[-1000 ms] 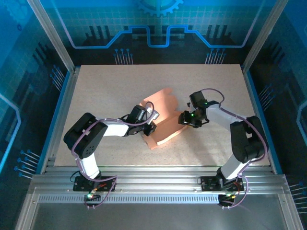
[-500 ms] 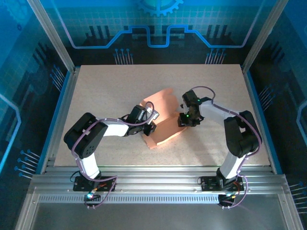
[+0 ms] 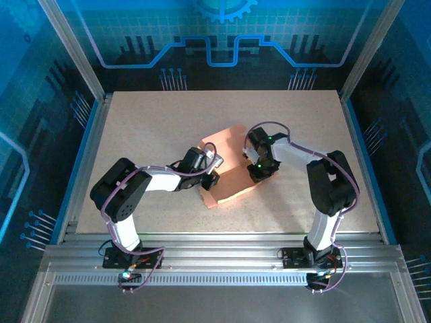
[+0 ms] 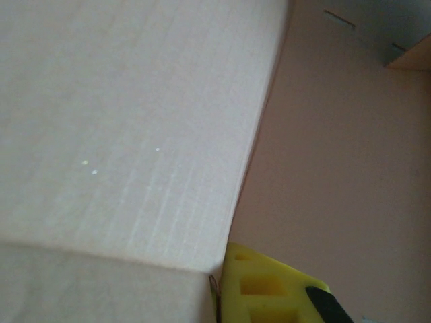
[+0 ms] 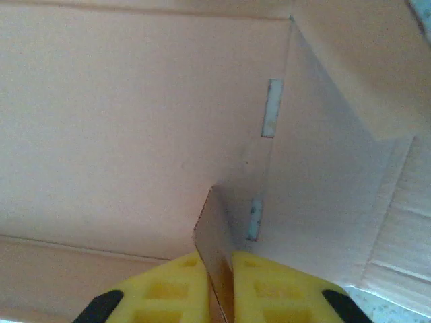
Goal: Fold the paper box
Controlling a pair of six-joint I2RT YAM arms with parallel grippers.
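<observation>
The paper box (image 3: 229, 188) is a salmon-orange cardboard piece lying partly raised in the middle of the table, between both arms. My left gripper (image 3: 211, 177) is at its left side. In the left wrist view one yellow finger (image 4: 269, 289) presses against a panel edge of the paper box (image 4: 135, 134), and my left gripper (image 4: 219, 286) is shut on that edge; the other finger is hidden behind the panel. My right gripper (image 3: 256, 171) is at the box's right edge. Up close, my right gripper (image 5: 219, 272) is part open around an upright flap of the paper box (image 5: 135, 121).
The beige tabletop (image 3: 148, 121) spreads around the box on all sides. A metal rail (image 3: 215, 259) runs along the near edge by the arm bases. Slanted frame posts (image 3: 74, 54) and blue walls enclose the table.
My right arm has moved a little at the box's right edge and its jaws have nearly closed on a flap. The left arm and its grip have not moved.
</observation>
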